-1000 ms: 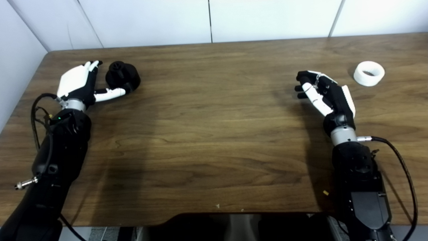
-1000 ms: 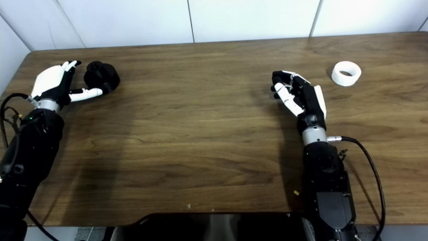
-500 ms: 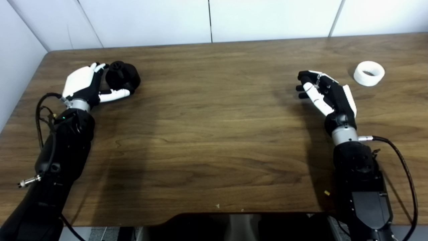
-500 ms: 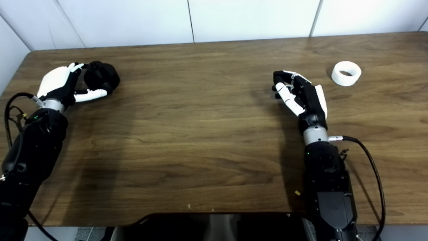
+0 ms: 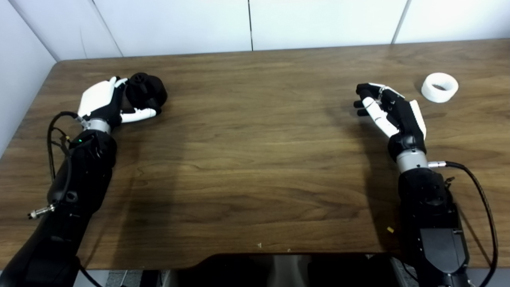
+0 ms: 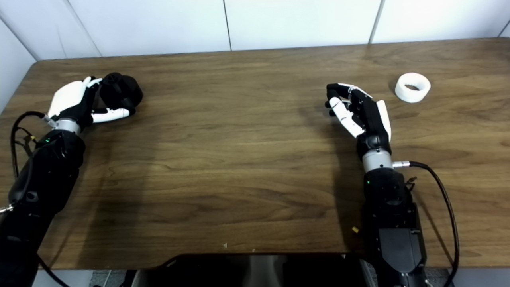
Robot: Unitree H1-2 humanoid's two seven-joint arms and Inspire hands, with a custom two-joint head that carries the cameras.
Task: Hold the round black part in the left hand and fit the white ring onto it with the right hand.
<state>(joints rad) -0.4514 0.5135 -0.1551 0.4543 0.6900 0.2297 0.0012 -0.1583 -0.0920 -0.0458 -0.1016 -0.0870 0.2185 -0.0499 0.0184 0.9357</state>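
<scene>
Brown wooden table (image 5: 255, 159) against white wall panels (image 5: 318, 20), left hand (image 5: 104, 99) spread open, cupping round black part (image 5: 146, 91) without a closed hold, right hand (image 5: 392, 109) loosely curled, empty, white ring (image 5: 439, 87) near its far right

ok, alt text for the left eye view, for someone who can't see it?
A robot's left hand cups a round black part at the far left of a wooden table, thumb in front of it. The right hand hangs empty, fingers curled, apart from a white ring lying at far right.

Dark brown wood-grain table (image 5: 255, 131) fills the frame, white panelled wall (image 5: 247, 24) behind it. One tiny yellow scrap (image 5: 388, 229) lies near the front edge, and a pale crumb (image 5: 259, 245) sits mid-front.
</scene>
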